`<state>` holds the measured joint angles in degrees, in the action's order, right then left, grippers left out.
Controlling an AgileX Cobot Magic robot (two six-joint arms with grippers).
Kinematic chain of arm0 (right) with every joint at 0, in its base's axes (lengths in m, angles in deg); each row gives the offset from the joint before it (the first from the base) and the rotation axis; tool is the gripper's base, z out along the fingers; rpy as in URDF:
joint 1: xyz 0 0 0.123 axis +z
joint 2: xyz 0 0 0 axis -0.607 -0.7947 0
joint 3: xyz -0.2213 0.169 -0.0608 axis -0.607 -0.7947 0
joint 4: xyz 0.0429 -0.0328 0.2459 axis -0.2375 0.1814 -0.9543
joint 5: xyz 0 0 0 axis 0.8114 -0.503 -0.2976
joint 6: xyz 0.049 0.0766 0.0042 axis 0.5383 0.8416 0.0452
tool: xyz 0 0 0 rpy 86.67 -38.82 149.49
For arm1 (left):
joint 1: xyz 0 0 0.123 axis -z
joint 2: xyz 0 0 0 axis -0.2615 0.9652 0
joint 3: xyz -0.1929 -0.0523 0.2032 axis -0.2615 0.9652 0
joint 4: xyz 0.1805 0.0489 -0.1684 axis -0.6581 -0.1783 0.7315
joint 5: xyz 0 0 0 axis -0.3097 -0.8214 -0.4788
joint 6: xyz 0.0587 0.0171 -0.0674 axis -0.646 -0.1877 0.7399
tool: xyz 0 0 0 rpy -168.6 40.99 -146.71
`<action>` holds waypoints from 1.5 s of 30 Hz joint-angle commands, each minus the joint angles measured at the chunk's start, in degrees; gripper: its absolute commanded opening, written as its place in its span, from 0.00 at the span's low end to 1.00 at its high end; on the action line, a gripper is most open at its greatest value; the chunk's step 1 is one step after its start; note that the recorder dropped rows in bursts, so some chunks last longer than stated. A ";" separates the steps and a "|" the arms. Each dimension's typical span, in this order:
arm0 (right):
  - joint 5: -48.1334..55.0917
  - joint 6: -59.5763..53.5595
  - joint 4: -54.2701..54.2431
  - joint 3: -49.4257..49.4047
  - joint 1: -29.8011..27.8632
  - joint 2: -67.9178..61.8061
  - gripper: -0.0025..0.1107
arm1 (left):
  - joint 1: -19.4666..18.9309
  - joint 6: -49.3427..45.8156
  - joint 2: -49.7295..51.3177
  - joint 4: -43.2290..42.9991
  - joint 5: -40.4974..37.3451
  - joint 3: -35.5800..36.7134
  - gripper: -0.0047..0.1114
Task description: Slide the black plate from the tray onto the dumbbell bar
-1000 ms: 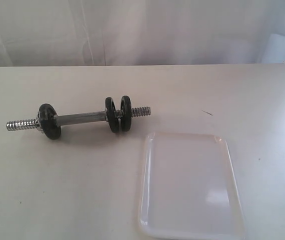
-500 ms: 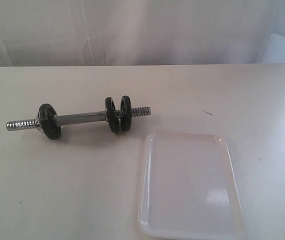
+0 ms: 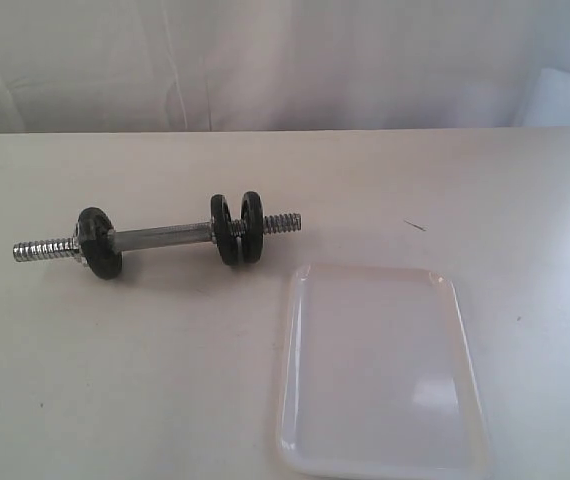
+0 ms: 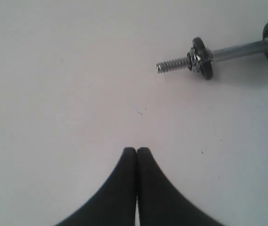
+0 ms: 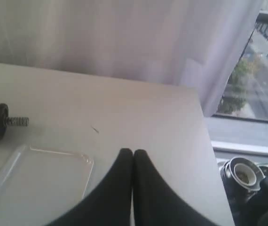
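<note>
1. Two grippers hang over the table (image 3: 165,380), the left gripper (image 4: 137,150) and the right gripper (image 5: 133,151), each with its fingertips pressed together.
2. In the exterior view the tray (image 3: 365,350) lies nearest, at the right.
3. Behind it, to the left, the dumbbell bar (image 3: 160,237) lies flat. Its long axis runs left to right, with the right end a little farther back.
4. The black plate (image 3: 253,227) stands on this bar near the right threaded end, just beside a second plate (image 3: 225,229).

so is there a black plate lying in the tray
No, the white tray holds nothing; all three black plates sit on the dumbbell bar.
</note>
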<state>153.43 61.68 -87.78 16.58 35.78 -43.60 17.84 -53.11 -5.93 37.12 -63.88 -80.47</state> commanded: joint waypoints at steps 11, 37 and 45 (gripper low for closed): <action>1.46 -0.53 -0.05 -0.23 -0.11 22.00 0.02 | -0.17 -0.82 -22.84 0.22 -5.08 0.32 0.04; -13.15 -0.56 0.38 -23.58 -0.11 23.50 0.02 | -0.17 0.78 -31.76 1.39 14.32 25.55 0.04; -25.30 -0.48 0.26 -37.20 -0.11 23.50 0.02 | -0.17 0.78 -31.76 3.19 30.68 42.27 0.04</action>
<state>133.45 61.44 -87.56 -16.81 35.78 -20.35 17.84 -52.89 -37.31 38.84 -38.42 -42.28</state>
